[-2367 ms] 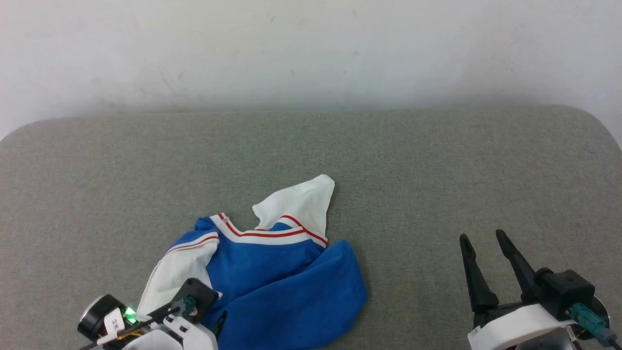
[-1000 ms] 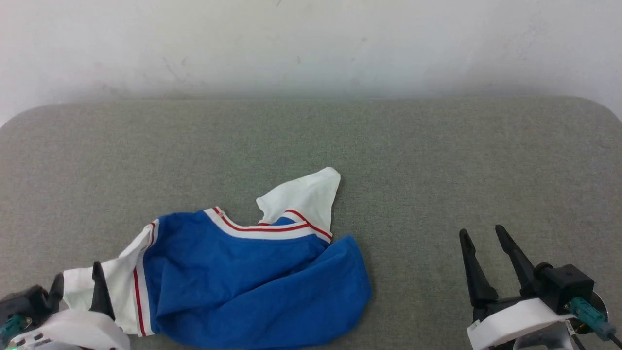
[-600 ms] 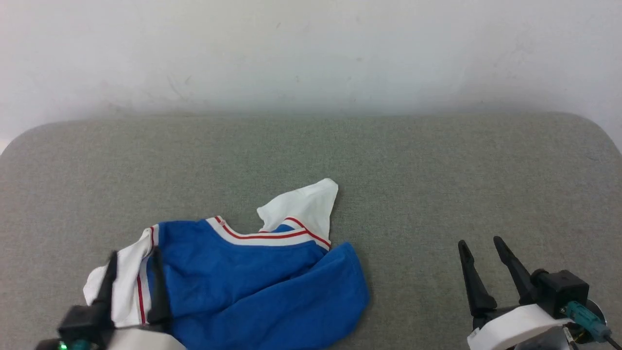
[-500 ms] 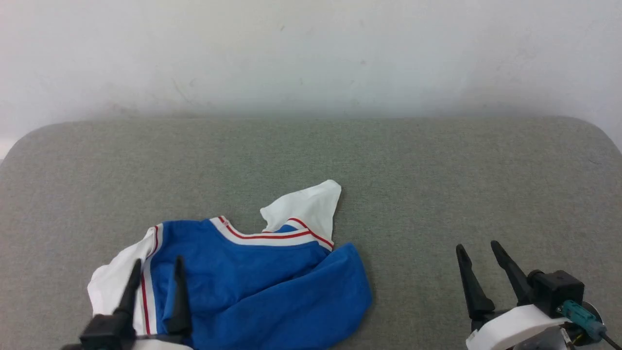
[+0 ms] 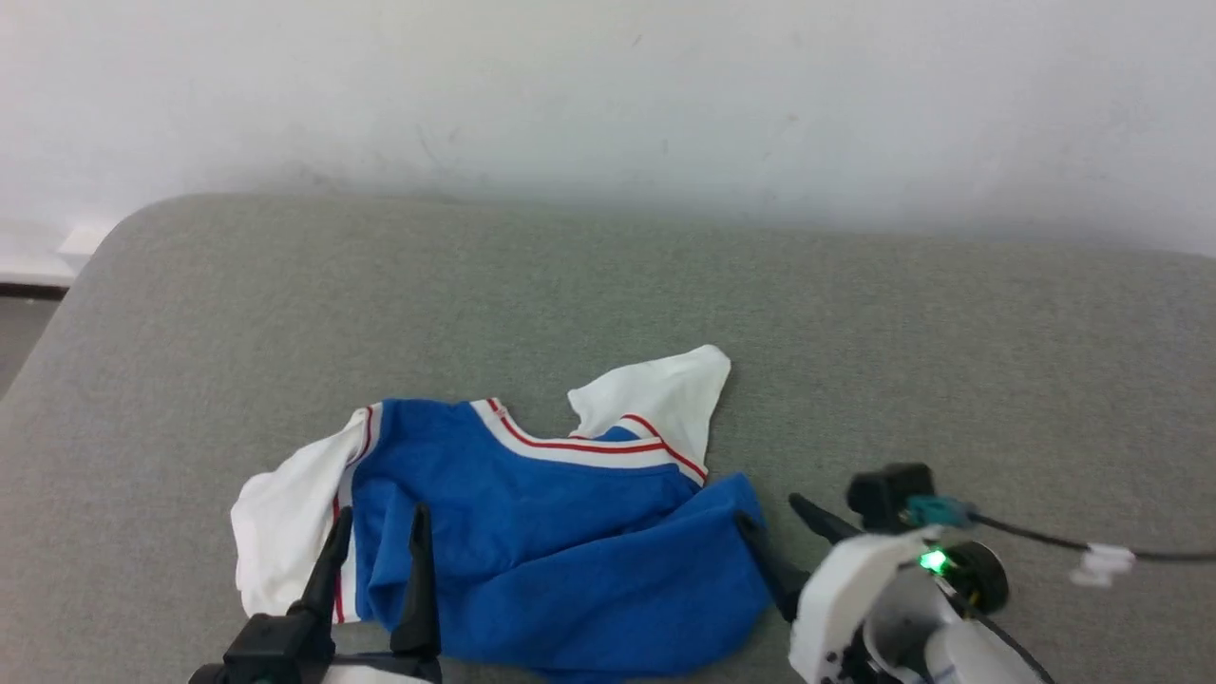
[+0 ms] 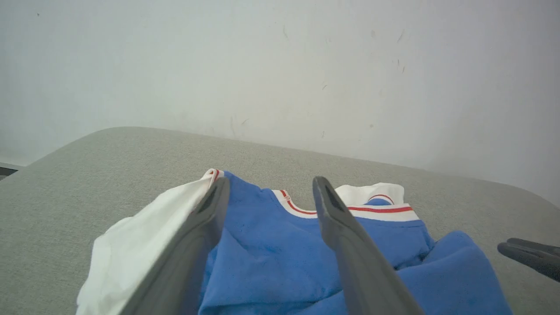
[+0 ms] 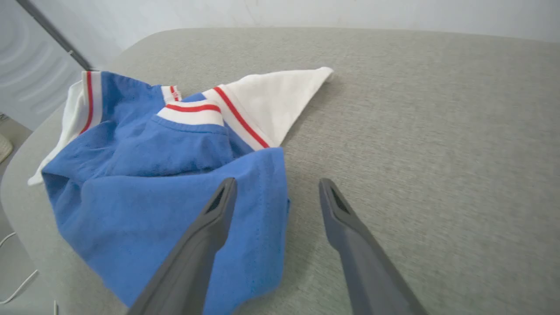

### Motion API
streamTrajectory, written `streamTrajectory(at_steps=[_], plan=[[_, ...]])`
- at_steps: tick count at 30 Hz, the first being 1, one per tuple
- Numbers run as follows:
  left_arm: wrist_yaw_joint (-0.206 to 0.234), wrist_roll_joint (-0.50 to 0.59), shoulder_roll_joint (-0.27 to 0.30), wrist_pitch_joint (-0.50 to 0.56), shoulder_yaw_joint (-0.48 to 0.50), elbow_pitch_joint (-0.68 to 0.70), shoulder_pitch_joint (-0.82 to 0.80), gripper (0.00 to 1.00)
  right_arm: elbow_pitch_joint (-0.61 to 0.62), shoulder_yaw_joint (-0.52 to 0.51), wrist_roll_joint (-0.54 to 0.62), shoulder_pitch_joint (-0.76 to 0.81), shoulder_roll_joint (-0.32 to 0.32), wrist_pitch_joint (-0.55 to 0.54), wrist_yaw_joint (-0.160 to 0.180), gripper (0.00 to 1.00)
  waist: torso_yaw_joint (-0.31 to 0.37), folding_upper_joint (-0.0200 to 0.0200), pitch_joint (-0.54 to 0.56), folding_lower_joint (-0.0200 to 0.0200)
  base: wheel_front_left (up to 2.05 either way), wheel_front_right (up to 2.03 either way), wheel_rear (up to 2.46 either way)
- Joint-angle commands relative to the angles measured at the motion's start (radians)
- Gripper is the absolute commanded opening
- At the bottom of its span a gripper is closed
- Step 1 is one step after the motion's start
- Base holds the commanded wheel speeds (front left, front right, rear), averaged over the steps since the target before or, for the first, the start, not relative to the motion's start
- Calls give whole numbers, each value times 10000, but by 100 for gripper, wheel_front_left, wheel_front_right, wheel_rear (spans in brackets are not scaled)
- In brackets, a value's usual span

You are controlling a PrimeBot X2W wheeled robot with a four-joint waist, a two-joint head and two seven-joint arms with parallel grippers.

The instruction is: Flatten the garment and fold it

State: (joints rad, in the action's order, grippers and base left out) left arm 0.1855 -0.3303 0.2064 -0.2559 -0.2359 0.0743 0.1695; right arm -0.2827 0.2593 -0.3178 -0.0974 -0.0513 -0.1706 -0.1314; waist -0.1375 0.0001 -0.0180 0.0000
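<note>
Swinging in from the far lower right, the right gripper (image 5: 768, 509) has arrived at the shirt's (image 5: 532, 541) right edge, fingers now pointing leftward at the cloth. The head camera has turned as well.

Starting at the left, a white sleeve (image 5: 285, 494) lies rumpled on the grey cushion (image 5: 608, 285). Over it hangs the left gripper (image 5: 380, 513), fingers spread wide and gripping nothing. One finger is above the sleeve's red-striped seam, the other above blue cloth. Whether they touch, I cannot tell.

In the middle, the blue body is bunched and creased near the cushion's front, with the striped collar (image 5: 579, 446) along its far side. Past the collar, a second white sleeve (image 5: 665, 394) pokes out toward the wall (image 5: 608, 95).

On the right, the right gripper is parted and empty and straddles the blue edge, one finger over cloth, one over bare cushion.
</note>
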Motion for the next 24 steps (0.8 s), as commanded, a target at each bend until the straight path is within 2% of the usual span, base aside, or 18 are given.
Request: streamTrajectory(at_steps=[1,11,12,14,15,18,24], plan=[[-54,106,-60,-46,17,-49,-173,100,-204,123,-114,-331,11,-204,7,100,-222,-1,-160,0,0,0,0],[-376,305,-397,-56,168,-154,-600,100,-3759,1185,-427,-2136,11,-2628,7,100,-758,-1,-487,0,0,0,0],[-399,322,-421,-57,204,-169,-609,100,-4012,1324,-563,-2192,11,-2875,7,91,-771,-1,-499,0,0,0,0],[-438,360,-460,-57,285,-185,-613,100,-4286,1628,-980,-2255,11,-3261,7,6,-767,-1,-514,0,0,0,0],[-450,377,-482,-57,335,-188,-605,100,-4337,1731,-1140,-2291,11,-3328,7,0,-749,-1,-506,0,0,0,0],[-465,440,-532,-57,483,-214,-546,100,-4181,1806,-1462,-2393,11,-2952,7,0,-636,-1,-420,0,0,0,0],[-453,533,-571,-58,787,-211,-332,100,-3119,805,-1037,-1981,-194,-1109,7,0,-253,-1,-85,0,0,0,0]])
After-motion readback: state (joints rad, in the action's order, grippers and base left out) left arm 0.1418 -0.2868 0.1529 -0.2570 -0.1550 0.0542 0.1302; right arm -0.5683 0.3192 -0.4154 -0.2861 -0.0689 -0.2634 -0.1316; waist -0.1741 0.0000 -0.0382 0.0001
